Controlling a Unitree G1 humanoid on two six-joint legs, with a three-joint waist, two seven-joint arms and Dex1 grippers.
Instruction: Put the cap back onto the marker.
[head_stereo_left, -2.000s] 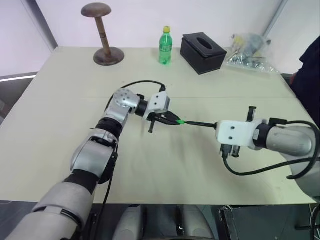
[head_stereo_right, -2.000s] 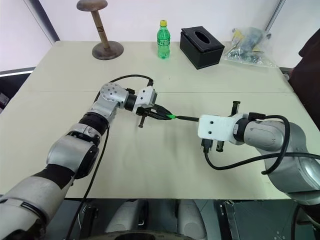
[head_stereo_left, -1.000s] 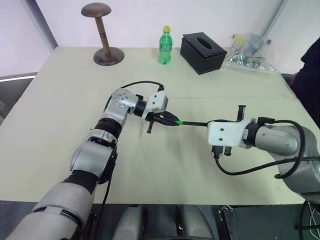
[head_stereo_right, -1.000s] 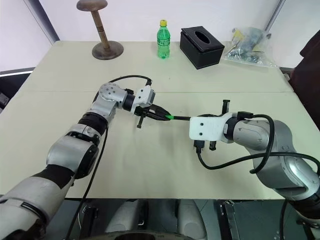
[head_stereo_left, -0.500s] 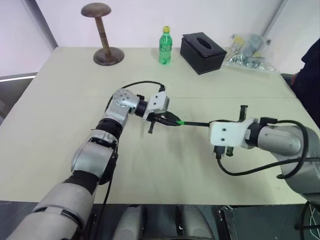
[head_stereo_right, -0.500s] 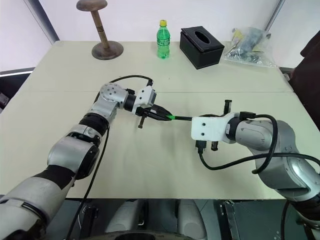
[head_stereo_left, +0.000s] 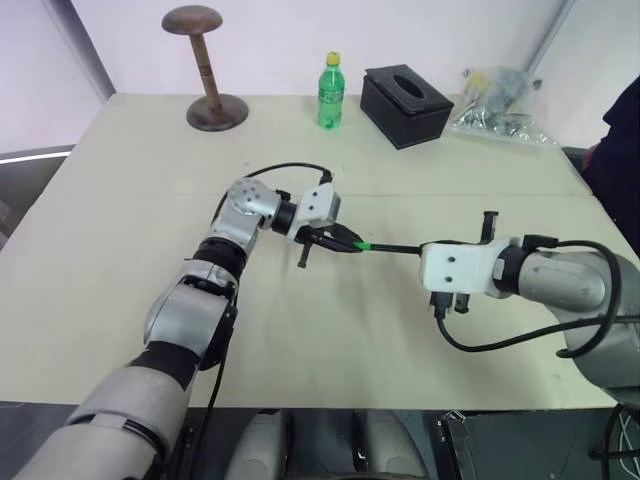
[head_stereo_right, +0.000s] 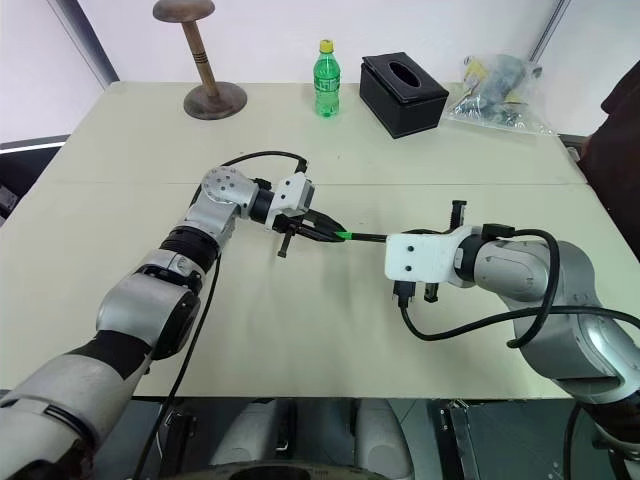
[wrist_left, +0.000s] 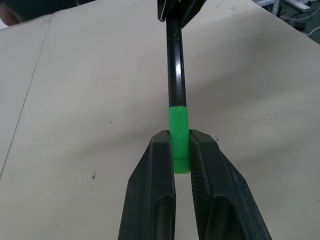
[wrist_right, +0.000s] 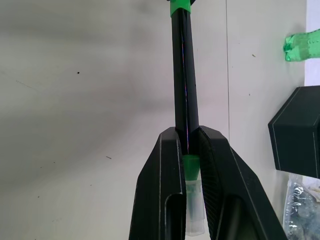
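Note:
My left gripper (wrist_left: 180, 146) is shut on the small bright green cap (wrist_left: 178, 134), over the middle of the table. The thin black marker (wrist_left: 175, 65) runs straight from the cap to my right gripper (wrist_right: 187, 139), which is shut on its other end, with a pale green piece showing between the fingers (wrist_right: 167, 165). The marker's near end sits inside the cap (head_stereo_left: 360, 244). In the head views the marker (head_stereo_left: 395, 248) hangs level above the table between the two grippers, and the far end with the cap (wrist_right: 179, 7) also shows in the right wrist view.
Along the table's far edge stand a wooden hat stand (head_stereo_left: 208, 72), a green bottle with a yellow lid (head_stereo_left: 330, 92), a black tissue box (head_stereo_left: 406, 105) and a plastic bag of items (head_stereo_left: 497, 108). A person's dark sleeve (head_stereo_left: 618, 150) shows at the right edge.
Since two seconds ago my right gripper has moved left toward the left gripper, so less marker shows between them. Over the last half second both arms have held still.

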